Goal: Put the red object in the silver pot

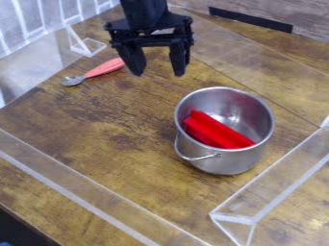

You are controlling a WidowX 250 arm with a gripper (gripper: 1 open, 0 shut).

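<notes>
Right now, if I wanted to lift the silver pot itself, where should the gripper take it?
Probably the silver pot by its near rim, coming straight down: the wire handle lies flat against the wall, and the red object fills the middle. The gripper is open.

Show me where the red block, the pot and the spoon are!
Red block (pixel 218 130): camera view, middle of its top face.
Pot (pixel 214 159): camera view, front outer wall.
Spoon (pixel 104 68): camera view, pinkish handle.
</notes>
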